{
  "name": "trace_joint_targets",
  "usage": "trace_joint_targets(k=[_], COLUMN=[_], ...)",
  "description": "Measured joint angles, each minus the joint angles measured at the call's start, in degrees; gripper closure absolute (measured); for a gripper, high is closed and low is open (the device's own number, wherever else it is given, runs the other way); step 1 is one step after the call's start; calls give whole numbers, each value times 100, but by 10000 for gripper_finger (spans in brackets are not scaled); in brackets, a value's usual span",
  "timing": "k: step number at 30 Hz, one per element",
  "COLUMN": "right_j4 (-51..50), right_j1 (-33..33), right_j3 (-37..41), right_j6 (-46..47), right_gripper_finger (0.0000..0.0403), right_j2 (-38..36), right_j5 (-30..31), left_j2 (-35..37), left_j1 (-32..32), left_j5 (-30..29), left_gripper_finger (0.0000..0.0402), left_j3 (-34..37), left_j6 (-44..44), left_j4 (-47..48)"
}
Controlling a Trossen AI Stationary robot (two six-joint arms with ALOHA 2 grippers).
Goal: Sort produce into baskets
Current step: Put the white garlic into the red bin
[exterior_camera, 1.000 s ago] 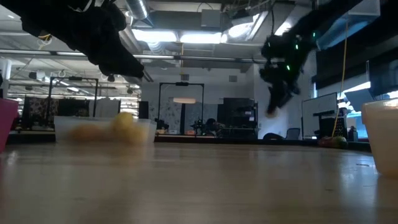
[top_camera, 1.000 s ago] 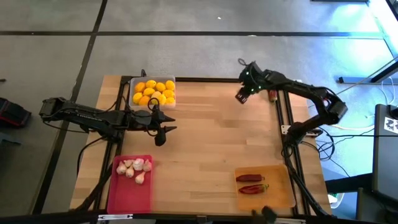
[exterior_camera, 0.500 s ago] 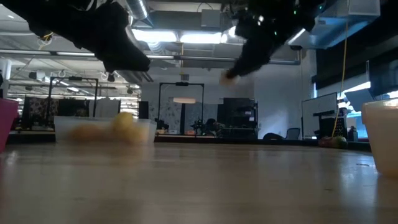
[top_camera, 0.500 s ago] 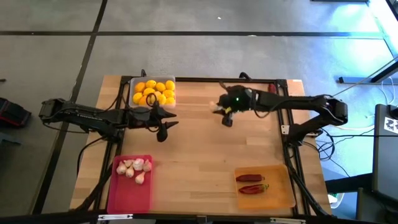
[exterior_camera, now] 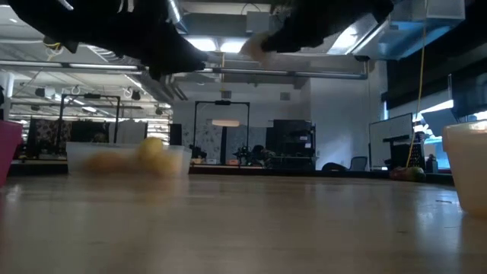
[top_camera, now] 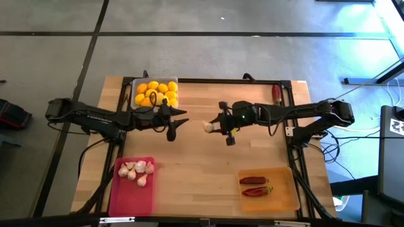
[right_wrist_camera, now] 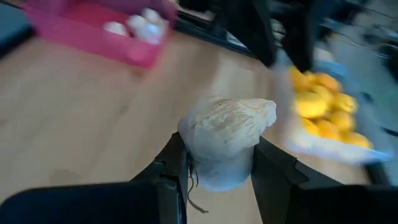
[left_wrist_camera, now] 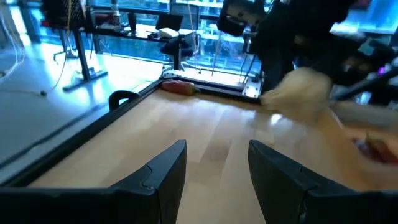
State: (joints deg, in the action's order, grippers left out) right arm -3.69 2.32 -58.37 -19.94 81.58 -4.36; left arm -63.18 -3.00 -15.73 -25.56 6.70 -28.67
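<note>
My right gripper (top_camera: 213, 126) is over the middle of the table, shut on a whitish garlic bulb (top_camera: 207, 127) (right_wrist_camera: 227, 140) that is high above the wood. My left gripper (top_camera: 178, 123) (left_wrist_camera: 214, 163) stands open and empty to its left, in front of the clear basket (top_camera: 134, 82) of yellow lemons (top_camera: 156, 93). It faces the bulb (left_wrist_camera: 298, 93). The pink basket (top_camera: 129, 198) at the near left holds several garlic bulbs (top_camera: 137, 170). Two red chilies (top_camera: 255, 186) lie in the orange basket (top_camera: 285, 197) at the near right. My right gripper pinches the garlic bulb by its two sides (right_wrist_camera: 186, 149) between its two fingers (right_wrist_camera: 171, 165). The fingers come from the table's right, slanting a little downward. The bulb's wide papery end (right_wrist_camera: 233, 118) sticks out past the fingertips, and the bulb is lifted clear of the table.
One red chili (top_camera: 276, 94) (left_wrist_camera: 179, 87) lies loose at the table's far right edge. The wood between the baskets is bare (top_camera: 202, 170). Dark metal rails (top_camera: 290, 120) run along the table's sides.
My right gripper has swung from the table's far right corner toward the middle, rolling its wrist and carrying the garlic bulb high above the wood. My left gripper has risen a little and gone a little toward the right, still open.
</note>
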Motion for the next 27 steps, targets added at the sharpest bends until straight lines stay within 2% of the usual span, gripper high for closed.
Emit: trace_joint_targets(k=[6,14,17,27], right_j4=[115,567,685,970], right_j1=[-97,-84,-84,-84], right_j3=[2,4,3,2], right_j6=[391,1475,1552,1656], right_gripper_finger=[287,287,287,287], right_j2=[0,147,318,686], right_j5=[-747,-1090,-1311,-1300], left_j2=[-563,-1269,-1440,-1564], left_j1=[242,596,614,629], left_j5=[2,2,-4,-9], left_gripper_finger=[233,233,233,233], left_j3=[-10,-403,-556,-731], left_j6=[-1280,-3125,-3433,-3733], left_j4=[-543,-808,-818,-709])
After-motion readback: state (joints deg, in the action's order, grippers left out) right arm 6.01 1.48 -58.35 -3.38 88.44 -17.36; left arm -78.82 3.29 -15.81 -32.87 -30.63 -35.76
